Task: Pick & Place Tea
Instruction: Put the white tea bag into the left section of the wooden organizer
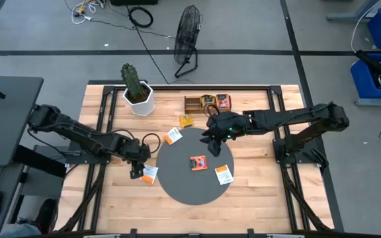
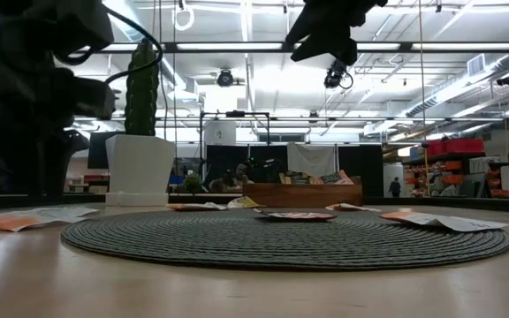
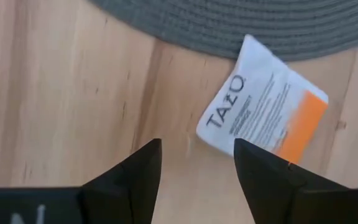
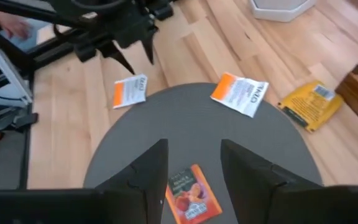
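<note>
Left gripper [image 1: 137, 170] low over table [image 1: 256, 192], jaws parted, empty, beside white-orange sachet [image 3: 263, 115]. Right gripper [image 4: 191, 168] above grey mat [image 1: 177, 182], jaws parted, empty, over red-orange sachet [image 4: 192, 196].

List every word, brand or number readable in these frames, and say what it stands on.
"TAZO": on the white and orange paper tea sachet lying on the wooden table beside the grey round woven mat.
Fine print under it: too small to read.
Red-orange sachet, yellow sachet: print unreadable.
</note>
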